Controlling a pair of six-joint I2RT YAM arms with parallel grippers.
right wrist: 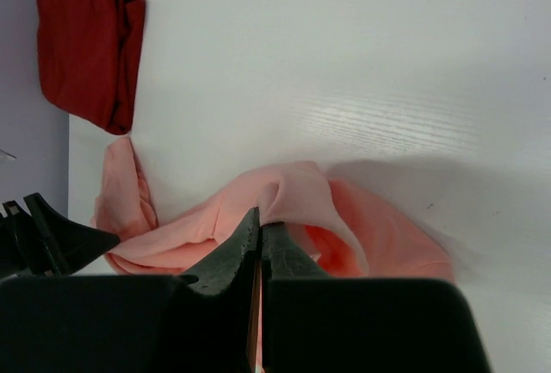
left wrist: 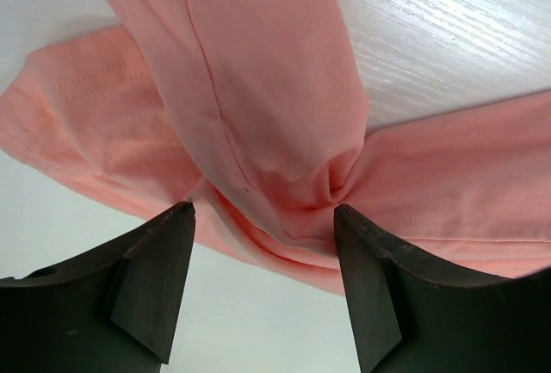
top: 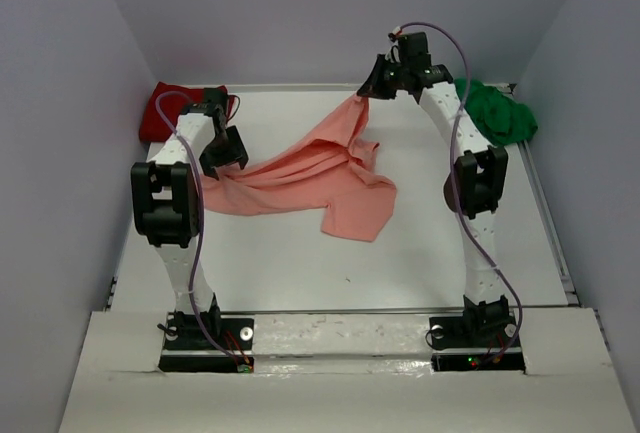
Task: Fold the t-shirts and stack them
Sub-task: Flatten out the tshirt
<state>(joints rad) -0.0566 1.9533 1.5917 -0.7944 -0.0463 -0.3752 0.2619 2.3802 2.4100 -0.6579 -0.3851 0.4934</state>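
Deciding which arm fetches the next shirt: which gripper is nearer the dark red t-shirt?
Left. The left gripper hangs just beside the dark red t-shirt, over one end of the salmon-pink t-shirt; the right gripper is across the table, near the green t-shirt.

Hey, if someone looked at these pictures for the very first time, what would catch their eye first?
The salmon-pink t-shirt sprawls crumpled across the middle of the white table, one corner pulled up at the far side by the right end effector, which is shut on it. The left end effector stands open over the shirt's bunched left end. A dark red t-shirt sits in the far left corner, a bright green t-shirt in the far right.
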